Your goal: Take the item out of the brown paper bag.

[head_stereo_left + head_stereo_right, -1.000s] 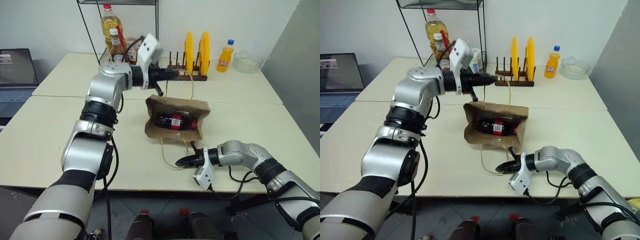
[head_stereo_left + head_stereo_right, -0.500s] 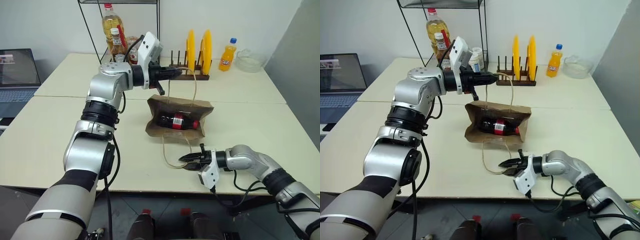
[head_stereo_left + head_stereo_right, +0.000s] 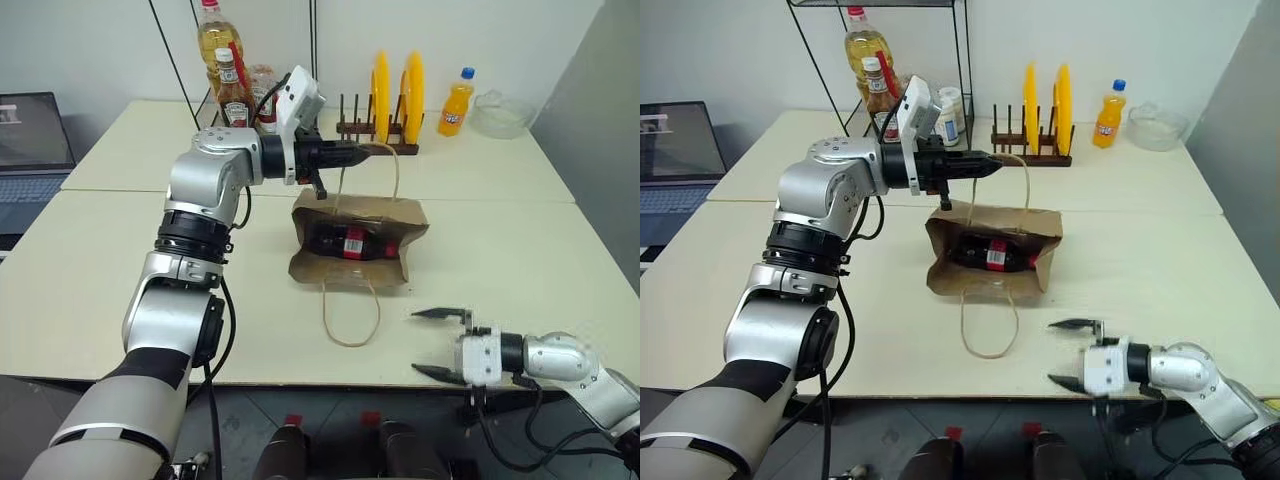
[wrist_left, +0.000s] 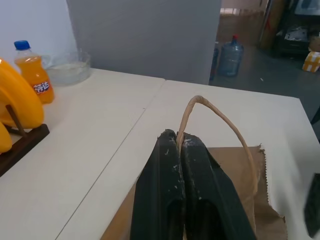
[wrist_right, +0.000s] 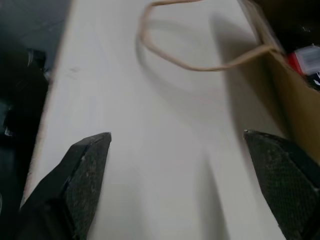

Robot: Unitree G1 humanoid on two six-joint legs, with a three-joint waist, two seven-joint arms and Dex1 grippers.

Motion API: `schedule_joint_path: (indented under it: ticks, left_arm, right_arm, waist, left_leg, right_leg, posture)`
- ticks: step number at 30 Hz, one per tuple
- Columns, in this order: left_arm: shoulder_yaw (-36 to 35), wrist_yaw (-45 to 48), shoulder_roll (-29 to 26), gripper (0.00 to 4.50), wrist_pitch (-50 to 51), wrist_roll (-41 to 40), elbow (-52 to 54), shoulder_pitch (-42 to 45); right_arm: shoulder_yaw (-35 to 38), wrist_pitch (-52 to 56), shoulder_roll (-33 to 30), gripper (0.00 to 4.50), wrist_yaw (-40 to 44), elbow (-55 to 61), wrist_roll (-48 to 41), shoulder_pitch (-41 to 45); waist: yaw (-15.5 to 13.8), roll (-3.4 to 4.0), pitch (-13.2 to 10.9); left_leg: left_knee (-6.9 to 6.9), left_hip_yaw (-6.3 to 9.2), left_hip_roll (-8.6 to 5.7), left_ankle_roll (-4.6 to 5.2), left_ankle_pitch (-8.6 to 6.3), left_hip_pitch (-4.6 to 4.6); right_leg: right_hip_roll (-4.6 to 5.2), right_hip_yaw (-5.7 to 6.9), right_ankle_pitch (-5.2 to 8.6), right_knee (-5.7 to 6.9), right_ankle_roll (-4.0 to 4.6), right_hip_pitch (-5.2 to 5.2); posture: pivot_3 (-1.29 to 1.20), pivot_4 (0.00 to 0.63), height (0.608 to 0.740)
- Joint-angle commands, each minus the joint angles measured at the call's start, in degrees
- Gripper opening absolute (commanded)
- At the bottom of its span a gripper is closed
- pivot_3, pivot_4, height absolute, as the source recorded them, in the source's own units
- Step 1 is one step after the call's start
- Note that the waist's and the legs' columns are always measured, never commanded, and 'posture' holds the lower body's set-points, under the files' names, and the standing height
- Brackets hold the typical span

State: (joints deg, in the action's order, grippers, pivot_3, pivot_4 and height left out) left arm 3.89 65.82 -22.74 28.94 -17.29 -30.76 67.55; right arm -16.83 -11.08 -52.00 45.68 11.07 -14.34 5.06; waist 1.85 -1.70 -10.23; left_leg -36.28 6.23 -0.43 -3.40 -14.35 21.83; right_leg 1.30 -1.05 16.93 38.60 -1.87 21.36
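Observation:
The brown paper bag (image 3: 348, 268) stands upright mid-table, its mouth open upward. Inside it the item (image 3: 345, 240), a dark cola bottle with a red label, lies flat. My left gripper (image 3: 358, 150) is shut on the bag's upper loop handle (image 4: 220, 115) and holds it up above the bag. The lower handle (image 3: 350, 315) lies slack on the table. My right gripper (image 3: 432, 343) stands open near the front edge, to the right of that loop, with nothing between its fingers (image 5: 75, 185). The right wrist view shows the loop (image 5: 190, 65) and the bag's mouth (image 5: 295, 100) ahead.
At the back stand a rack of yellow plates (image 3: 392, 100), an orange soda bottle (image 3: 455, 100), a glass bowl (image 3: 497, 112), and ketchup and oil bottles (image 3: 228, 80) by a wire shelf. A laptop (image 3: 35, 150) sits far left.
My right gripper has gone from shut at the lower handle loop to wide open, rolled over, and drawn back to the right along the front edge. The left gripper keeps its grip.

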Motion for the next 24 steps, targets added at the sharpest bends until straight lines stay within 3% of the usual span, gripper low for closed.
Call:
schedule_joint_path:
  ticks: [1,6,9,12,17,24]
  left_arm:
    - [-1.04,0.24,-0.01,0.00,0.23,-1.22,2.73,0.38]
    - [-0.84,0.16,-0.09,0.00,0.42,-1.16,2.89,0.36]
    - [-0.73,0.01,0.02,0.00,0.54,-1.07,2.79,0.78]
    - [-0.79,0.00,0.01,0.00,1.06,-1.29,3.11,0.95]
    - [-0.73,-0.05,-0.23,0.00,1.85,-1.39,4.08,0.69]
    - [-0.78,-0.14,-0.47,0.00,1.91,-1.27,4.10,0.50]
  right_arm:
    - [3.05,20.85,2.80,3.85,0.63,11.32,-19.61,4.93]
    - [3.50,39.52,9.02,2.08,-1.41,17.19,-36.02,12.20]
    - [0.57,44.58,15.84,0.97,-1.17,15.07,-37.52,16.99]
    - [-1.82,44.73,22.72,0.01,-0.77,10.17,-33.51,20.47]
    - [-5.22,33.94,32.37,0.01,0.49,-4.16,-19.37,26.60]
    - [-2.75,23.37,36.71,0.01,-4.30,-15.72,-5.33,30.31]
  waist:
    - [0.13,0.09,-0.21]
    - [-0.07,0.21,-0.34]
    - [-0.05,0.20,-0.36]
    - [-0.02,0.22,-0.37]
    - [0.05,0.29,-0.41]
    - [0.03,0.30,-0.41]
  left_leg:
    - [-0.05,0.00,0.01,-0.01,0.00,0.00]
    - [-0.04,0.13,0.04,-0.03,0.01,0.02]
    - [-0.05,0.07,0.04,-0.02,0.01,0.16]
    - [-0.11,0.06,0.02,-0.02,0.01,0.28]
    - [-0.14,0.03,-0.02,-0.02,0.01,0.30]
    - [-0.15,0.01,0.01,-0.09,0.05,0.49]
  right_leg:
    - [-0.05,-0.01,0.00,0.15,0.01,0.06]
    - [-0.15,0.12,0.04,0.30,0.07,0.12]
    - [-0.05,0.07,0.03,0.29,0.07,0.25]
    - [-0.02,0.07,0.03,0.34,0.07,0.38]
    - [-0.10,0.07,0.02,0.42,0.07,0.47]
    - [-0.09,0.06,0.01,0.47,0.08,0.67]
  posture:
    - [0.00,0.150,0.740]
    - [0.00,0.150,0.740]
    - [0.00,0.150,0.740]
    - [0.00,0.150,0.740]
    - [0.00,0.150,0.740]
    - [0.00,0.150,0.740]
